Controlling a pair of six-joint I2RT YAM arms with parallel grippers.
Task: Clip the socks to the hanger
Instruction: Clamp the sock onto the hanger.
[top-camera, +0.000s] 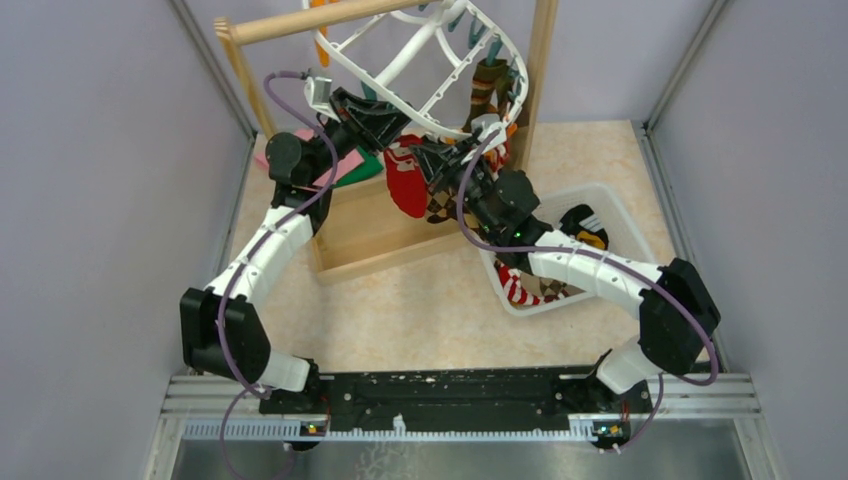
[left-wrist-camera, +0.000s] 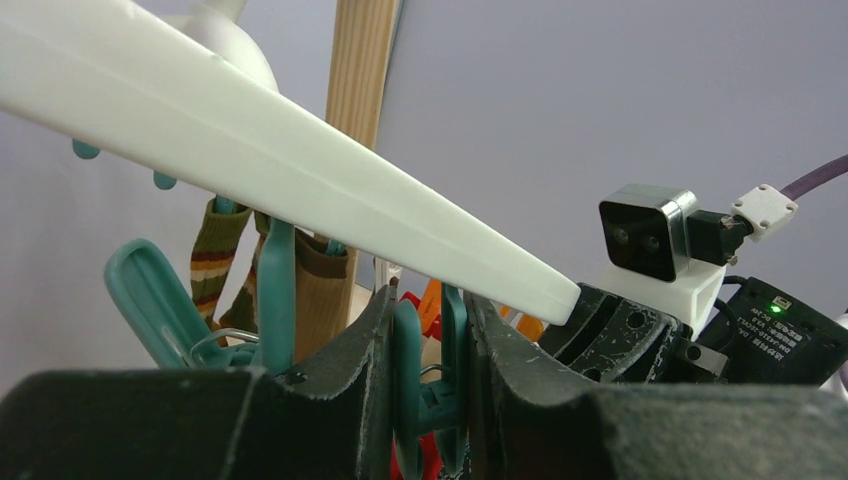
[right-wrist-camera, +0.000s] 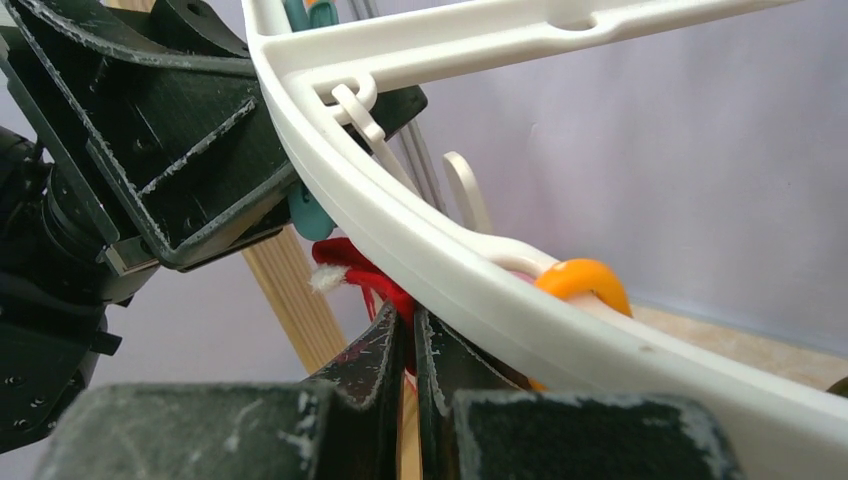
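The white hanger (top-camera: 440, 60) hangs tilted from the wooden rack. A brown-green striped sock (top-camera: 487, 90) is clipped at its far right. Under the near rim, my left gripper (top-camera: 395, 125) is shut on a teal clip (left-wrist-camera: 430, 370), squeezing its two handles between the pads (left-wrist-camera: 375, 340). My right gripper (top-camera: 425, 160) is shut on the edge of a red sock (right-wrist-camera: 365, 270), holding it up just below the hanger rim (right-wrist-camera: 450, 250), close to the left gripper (right-wrist-camera: 170, 150). The rest of the red sock (top-camera: 405, 185) dangles below, with a brown argyle sock (top-camera: 440, 207) beside it.
The wooden pole (top-camera: 330, 20), its right post (top-camera: 540, 60) and base tray (top-camera: 370, 225) surround the hanger. Pink and green cloths (top-camera: 345, 165) lie at the back left. A white basket (top-camera: 620, 215) at the right holds more socks (top-camera: 520, 285). An orange clip (right-wrist-camera: 583, 283) hangs nearby.
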